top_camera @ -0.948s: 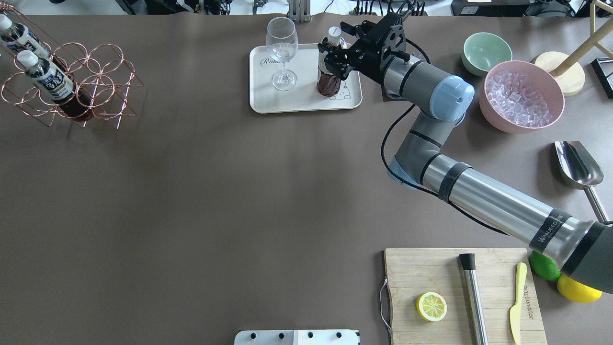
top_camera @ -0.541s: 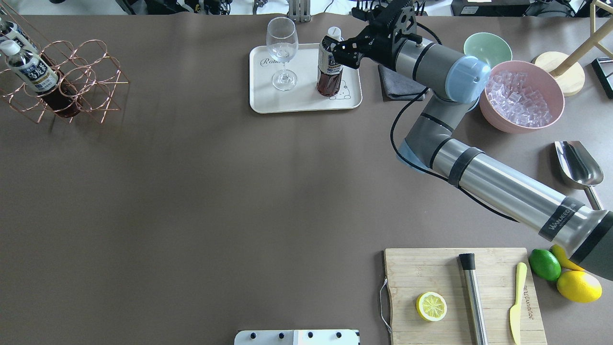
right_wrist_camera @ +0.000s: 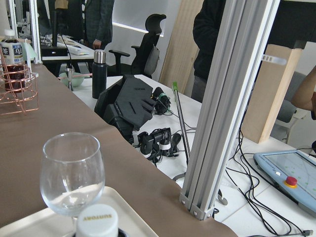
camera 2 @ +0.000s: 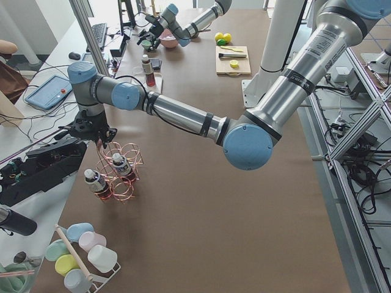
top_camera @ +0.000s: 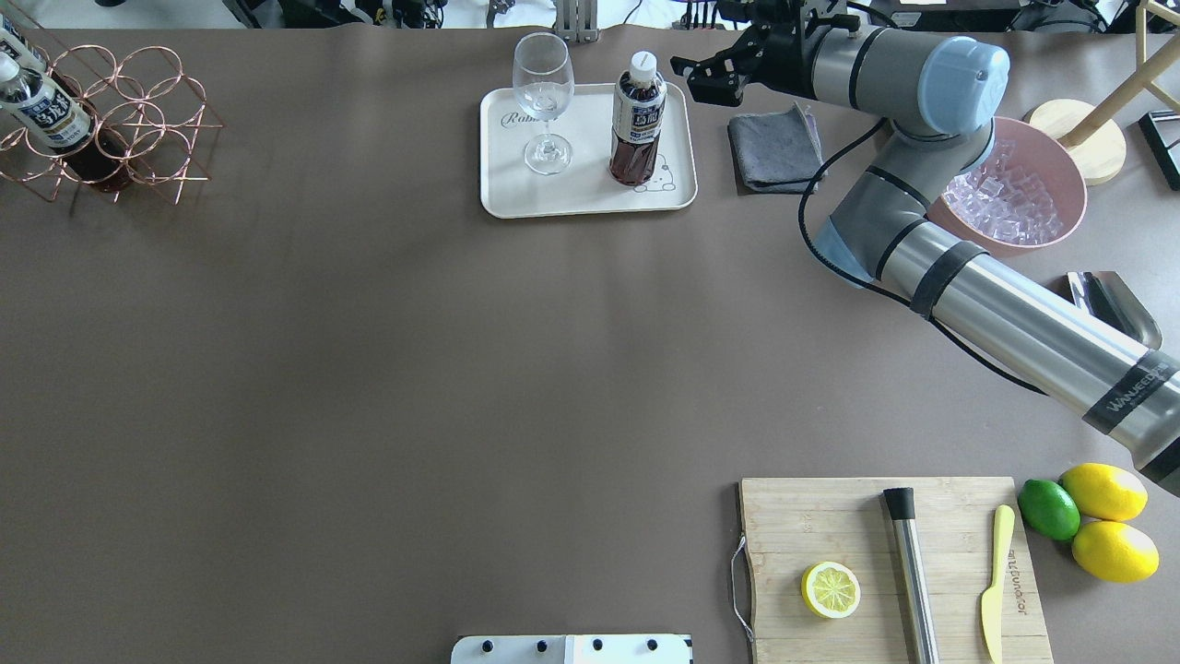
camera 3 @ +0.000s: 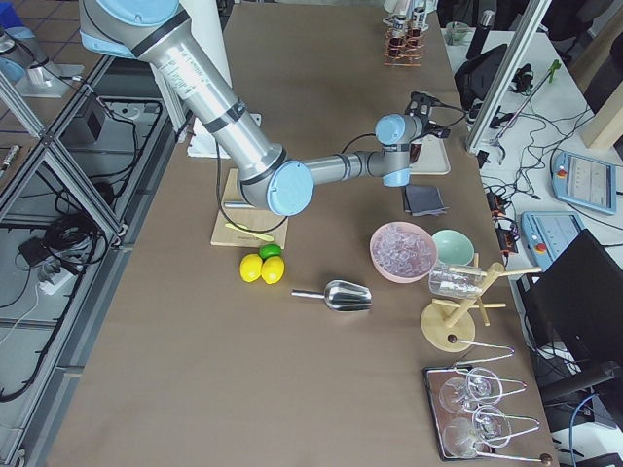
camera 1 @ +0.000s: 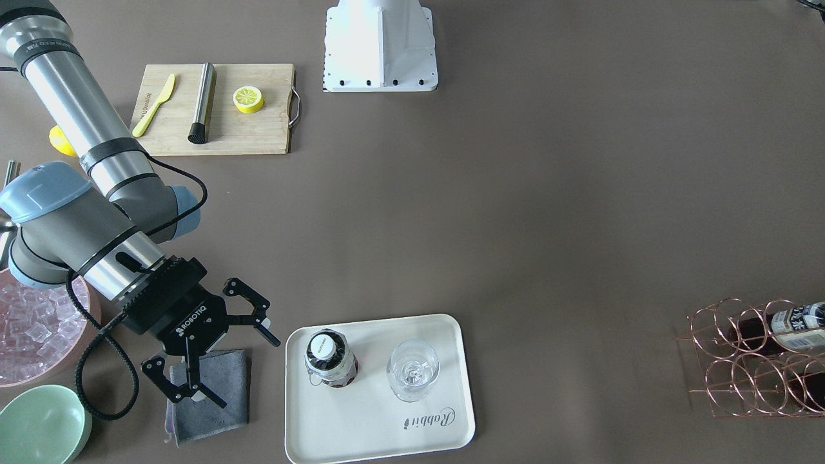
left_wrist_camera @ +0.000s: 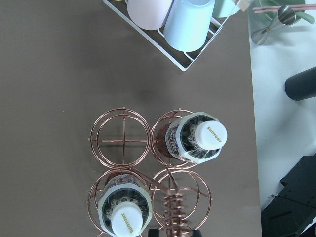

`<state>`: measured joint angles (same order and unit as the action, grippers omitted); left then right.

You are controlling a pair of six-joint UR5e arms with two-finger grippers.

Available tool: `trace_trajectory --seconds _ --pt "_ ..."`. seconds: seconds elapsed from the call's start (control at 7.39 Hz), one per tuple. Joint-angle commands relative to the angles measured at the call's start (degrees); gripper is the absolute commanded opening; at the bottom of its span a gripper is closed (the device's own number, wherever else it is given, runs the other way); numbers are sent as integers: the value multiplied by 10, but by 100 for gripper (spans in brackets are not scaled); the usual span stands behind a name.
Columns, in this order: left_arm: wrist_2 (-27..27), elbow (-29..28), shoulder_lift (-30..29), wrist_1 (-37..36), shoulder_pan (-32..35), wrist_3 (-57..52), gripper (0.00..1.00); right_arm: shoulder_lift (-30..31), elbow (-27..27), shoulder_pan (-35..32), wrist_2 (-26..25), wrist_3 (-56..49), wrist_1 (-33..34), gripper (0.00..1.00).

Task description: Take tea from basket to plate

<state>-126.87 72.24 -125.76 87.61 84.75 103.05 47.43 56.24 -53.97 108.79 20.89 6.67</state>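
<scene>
The tea bottle [top_camera: 636,120] stands upright on the cream plate [top_camera: 590,189], next to a wine glass [top_camera: 542,101]. It also shows in the front view [camera 1: 329,357]. My right gripper [top_camera: 691,80] is open and empty, to the right of the plate and above a grey cloth; the front view shows it too [camera 1: 250,375]. The copper basket [top_camera: 120,129] is at the table's far left with two more bottles [left_wrist_camera: 200,143] in it. My left gripper is out of the overhead view. In the left wrist view the coil handle [left_wrist_camera: 173,217] runs up into it.
A grey cloth [top_camera: 774,148], a pink bowl of ice [top_camera: 1014,194] and a green bowl [camera 1: 38,425] lie right of the plate. A cutting board [top_camera: 885,563] with a lemon half, lemons, a lime and a metal scoop are near right. A cup rack [left_wrist_camera: 182,24] stands beyond the basket.
My right gripper has let go of the tea bottle on the plate and drawn away to the right and back. The basket has moved left toward the table's end.
</scene>
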Motion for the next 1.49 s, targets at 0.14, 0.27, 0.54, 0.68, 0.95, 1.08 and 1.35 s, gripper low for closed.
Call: trace_trajectory --seconds 0.14,0.27,0.54,0.68,0.95,1.08,1.35 --pt "2 -36 -6 27 4 -15 0 6 68 -25 89 2 211 100" --pt "2 -34 -6 27 4 -18 77 9 95 -25 118 5 273 100" --pt "0 -28 -4 27 5 -19 98 41 188 -26 160 46 414 100" --pt "-1 -2 1 19 16 -19 98 81 235 -26 163 86 454 100" --pt "-38 85 51 -5 21 -42 98 162 323 -32 182 86 528 100" --pt "-42 132 80 -27 21 -81 98 208 351 -49 202 83 544 100" --pt "-43 236 140 -90 21 -193 98 279 421 -90 229 44 657 100"
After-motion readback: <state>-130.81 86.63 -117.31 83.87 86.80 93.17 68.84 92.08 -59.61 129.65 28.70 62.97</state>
